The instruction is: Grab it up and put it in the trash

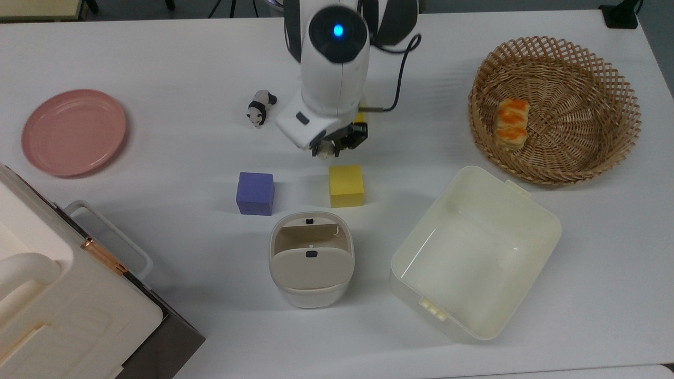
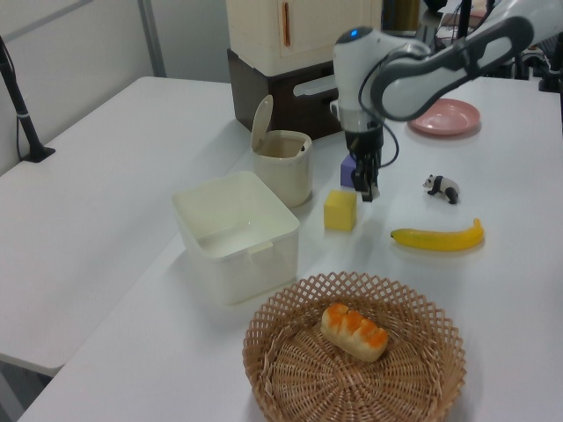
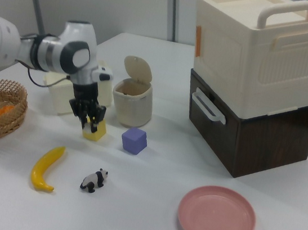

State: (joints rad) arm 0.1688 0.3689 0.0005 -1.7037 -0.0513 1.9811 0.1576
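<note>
Now the gripper (image 1: 333, 147) sits just above centre in the top view, its black fingers closed around the paper ball (image 1: 325, 150), a lumpy off-white wad lifted clear of the white table (image 1: 174, 63) and hanging just above the yellow cube (image 1: 346, 185). Lower in that frame, below the cube, stands the trash bin (image 1: 310, 259), a smooth beige rounded-square plastic tub whose swing flap is tipped, leaving a narrow gap on the side nearest the arm.

My worry is the grip: crumpled paper is light and springy, only a small part seems pinched, so a quick swing could shake it loose. A low path could also clip the foam-like yellow cube or the matte purple cube (image 1: 255, 193) beside it. Releasing too far toward the lower edge would land the wad on the flap rather than in the gap. At lower right, the bigger glossy cream tub (image 1: 474, 252) is a tempting wrong target. At upper right, the woven basket (image 1: 555, 108) is well apart.
</note>
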